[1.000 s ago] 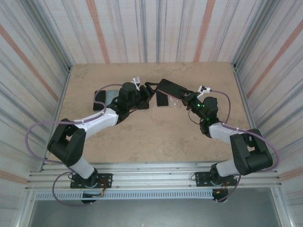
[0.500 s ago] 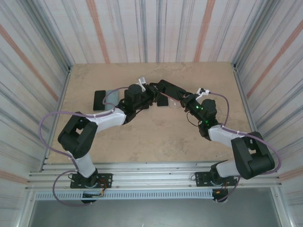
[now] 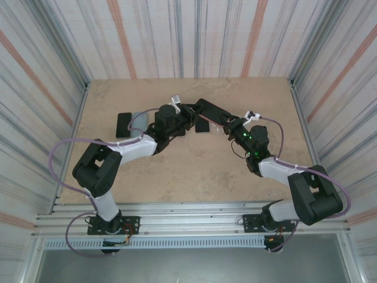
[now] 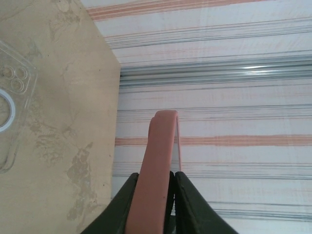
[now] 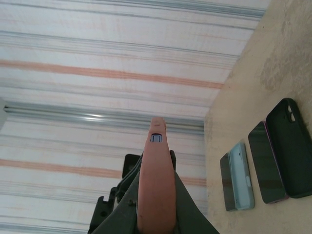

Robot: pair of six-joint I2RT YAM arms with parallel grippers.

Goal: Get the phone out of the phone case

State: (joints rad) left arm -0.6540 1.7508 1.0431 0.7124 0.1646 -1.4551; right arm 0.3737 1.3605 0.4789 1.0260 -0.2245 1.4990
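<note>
Closing in, your left jaws now pinch the pink phone case (image 4: 157,163) that your right jaws already grip, so you can begin peeling it off.

We count four cases, a salmon-pink rubber case (image 5: 156,185), a clear plastic case (image 4: 22,97), a black case (image 5: 292,146) and a light-blue case (image 5: 242,175), plus several dark-screened phones (image 5: 265,165).

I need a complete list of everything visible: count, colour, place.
cased phone: 1, salmon-pink edge, in the air between both grippers
clear case: 1, transparent, on table
black case: 1, black, flat on table
rimmed phone: 1, dark, pinkish rim, beside black case
blue item: 1, light blue, beyond rimmed phone
black slab: 1, black, table's left side
dark phone: 1, dark, under cased phone
table: 1, beige
left gripper: 1, black, shut on cased phone
right gripper: 1, black, same
</note>
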